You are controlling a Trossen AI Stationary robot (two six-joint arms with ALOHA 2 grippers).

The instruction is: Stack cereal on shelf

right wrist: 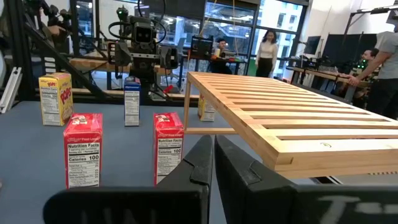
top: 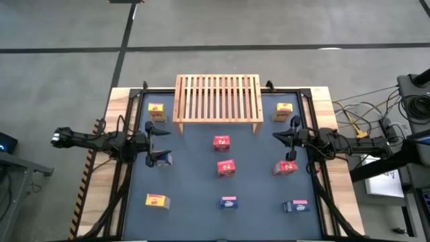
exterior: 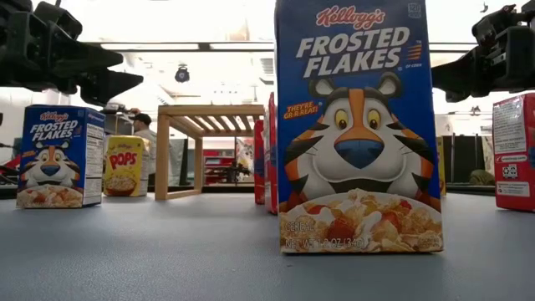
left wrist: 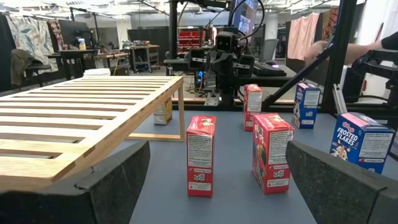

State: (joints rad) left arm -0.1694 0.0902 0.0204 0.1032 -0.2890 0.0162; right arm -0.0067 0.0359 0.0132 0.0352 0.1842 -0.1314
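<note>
A: Since no box has been set on the shelf (top: pixel 218 98) yet, which one should be picked first?

B: The blue Frosted Flakes box (top: pixel 161 158) just beside the left end effector (top: pixel 158 139) could be taken. Its fingers (left wrist: pixel 118 180) are held wide apart and nothing is held between them.

A: How can it be done well?

B: The box should be gripped by its flat sides, lifted straight up, and set down flat across the wooden slats, so it is not tipped through a gap.

A: And the right end effector (top: pixel 283 136)?

B: It is kept pressed together, with nothing in it, near a red box (top: pixel 285 167) at the right side of the bench (top: pixel 195 181).

A: Where is the cereal?

B: Nine small boxes are spread on the dark bench: three red, three yellow Pops, three blue. Two yellow ones (top: pixel 156 111) are stood by the shelf's ends. A tiger and a bowl of flakes are printed on the blue fronts (exterior: pixel 358 125).
</note>
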